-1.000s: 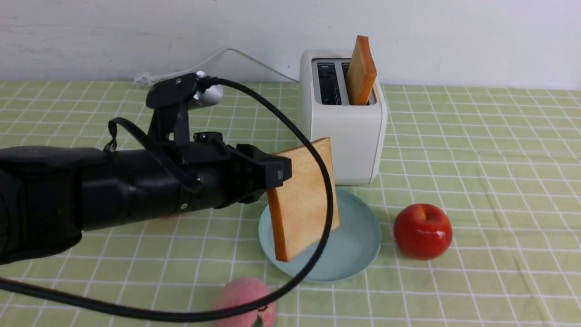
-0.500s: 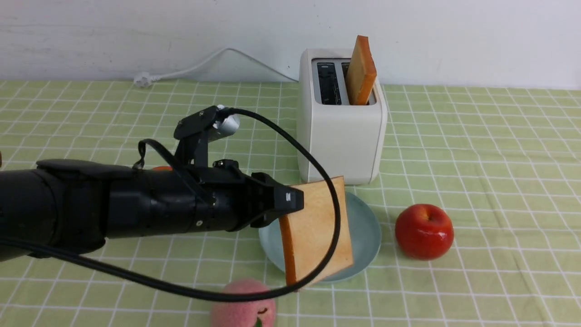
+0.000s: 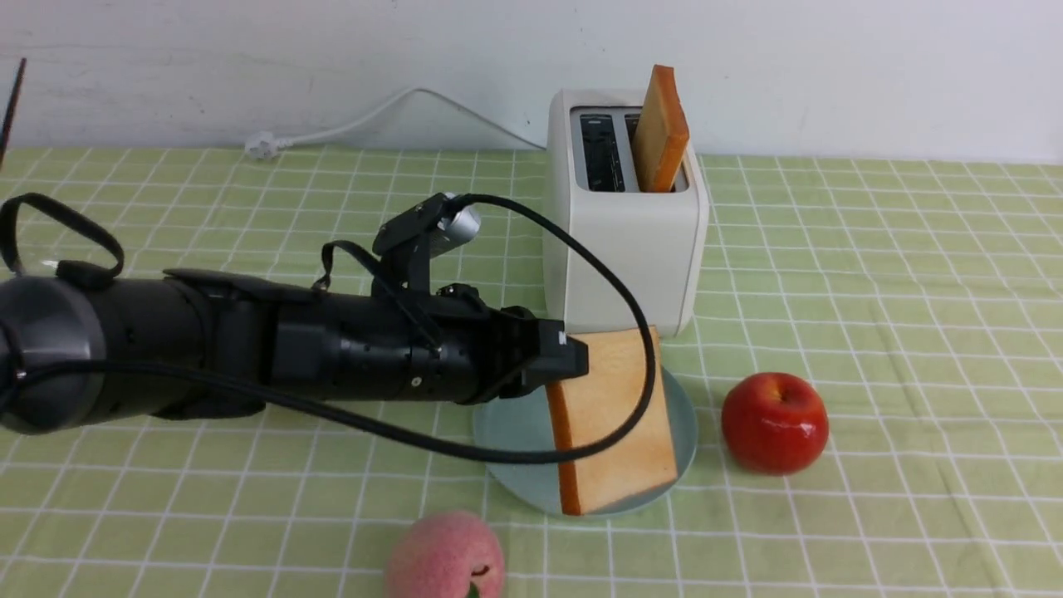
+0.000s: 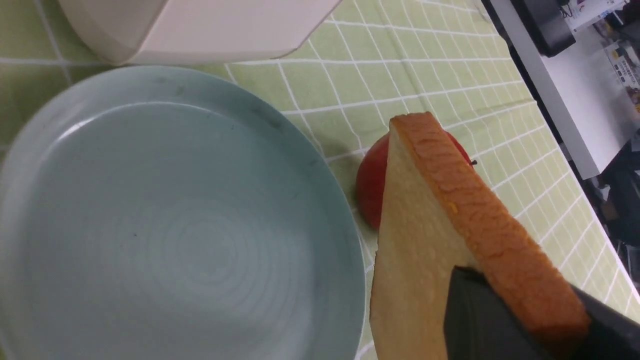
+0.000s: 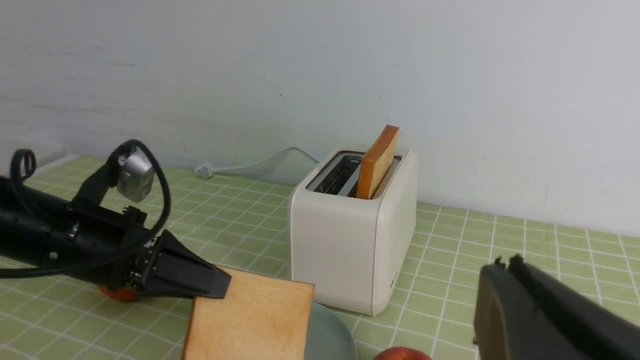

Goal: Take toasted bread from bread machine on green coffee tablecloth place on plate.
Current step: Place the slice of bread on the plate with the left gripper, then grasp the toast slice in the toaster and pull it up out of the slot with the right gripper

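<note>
Toast (image 3: 619, 423) is pinched at its far left corner in the left gripper (image 3: 573, 359), which is clamped on it. The gripper's black arm (image 3: 208, 357) reaches in low from the left across the cloth (image 3: 872, 291). A black cable (image 3: 465, 448) loops from the wrist camera (image 3: 453, 223) down in front of the slice. Behind the arm, a white cord (image 3: 365, 120) with its plug lies on the cloth along the wall. At the front edge, a pink peach (image 3: 446, 565) rests on the cloth, near the plate (image 3: 511, 436) but apart from it.

The toast is held nearly upright over the right half of the plate, broad face toward the front camera, with its darker crust edge turned left. Its lower edge reaches the plate's front rim, but I cannot tell whether it touches. In the left wrist view a black finger (image 4: 480, 320) presses the slice's pale face just under the crust, with the plate's bowl beside it.

Just behind the plate stands the toaster (image 3: 623, 249). A second slice (image 3: 662, 129) stands in its right slot, tilted slightly. Right of the plate and apart from it sits a red apple (image 3: 774, 422).

The right gripper (image 5: 505, 272) shows only in its own wrist view, as a dark shape away from the toaster. Its jaws are together.
</note>
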Robot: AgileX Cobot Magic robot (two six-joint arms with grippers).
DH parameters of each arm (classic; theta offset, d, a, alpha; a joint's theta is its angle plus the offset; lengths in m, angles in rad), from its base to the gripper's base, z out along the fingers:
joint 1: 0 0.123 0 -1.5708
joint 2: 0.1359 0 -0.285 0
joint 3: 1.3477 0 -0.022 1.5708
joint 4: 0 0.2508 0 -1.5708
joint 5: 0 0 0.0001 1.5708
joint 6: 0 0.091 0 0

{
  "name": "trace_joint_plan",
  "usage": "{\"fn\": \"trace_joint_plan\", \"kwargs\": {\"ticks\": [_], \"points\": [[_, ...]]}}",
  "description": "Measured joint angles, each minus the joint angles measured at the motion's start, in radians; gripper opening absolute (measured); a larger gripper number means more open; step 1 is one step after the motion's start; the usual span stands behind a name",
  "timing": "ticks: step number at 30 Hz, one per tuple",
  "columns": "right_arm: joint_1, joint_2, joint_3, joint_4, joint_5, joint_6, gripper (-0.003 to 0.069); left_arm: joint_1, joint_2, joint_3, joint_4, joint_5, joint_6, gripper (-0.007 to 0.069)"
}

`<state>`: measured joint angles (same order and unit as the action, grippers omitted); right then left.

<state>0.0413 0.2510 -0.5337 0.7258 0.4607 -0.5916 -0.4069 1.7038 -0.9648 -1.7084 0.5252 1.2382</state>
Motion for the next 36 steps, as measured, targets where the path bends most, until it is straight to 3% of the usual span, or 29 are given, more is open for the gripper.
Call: {"fn": "trace_joint_plan", "kwargs": {"ticks": [9, 13, 20, 23, 26, 32, 36], "points": [[0.0, 0.0, 0.0, 0.016, 0.001, -0.001, -0.0018, 0.001, 0.094, -0.042, -0.002, -0.057, -0.006, 0.0091], [0.0, 0.0, 0.0, 0.019, 0.002, -0.001, -0.0016, 0.003, 0.096, -0.043, -0.002, -0.071, -0.006, 0.0145], [0.0, 0.0, 0.0, 0.02, 0.005, -0.001, -0.0013, 0.003, 0.089, -0.043, -0.002, -0.093, -0.006, 0.0515], [0.0, 0.0, 0.0, 0.02, 0.005, -0.001, -0.0011, 0.003, 0.06, -0.043, -0.002, -0.132, -0.006, 0.0601], [0.0, 0.0, 0.0, 0.022, 0.005, -0.002, -0.001, 0.003, 0.0, -0.043, -0.003, -0.23, -0.006, 0.0639], [0.0, 0.0, 0.0, 0.022, 0.005, -0.003, -0.001, 0.003, -0.139, -0.041, -0.002, -0.385, -0.006, 0.06], [0.0, 0.0, 0.0, 0.022, 0.008, -0.004, -0.0007, 0.003, -0.313, -0.022, 0.054, -0.396, -0.005, 0.0431]]}}
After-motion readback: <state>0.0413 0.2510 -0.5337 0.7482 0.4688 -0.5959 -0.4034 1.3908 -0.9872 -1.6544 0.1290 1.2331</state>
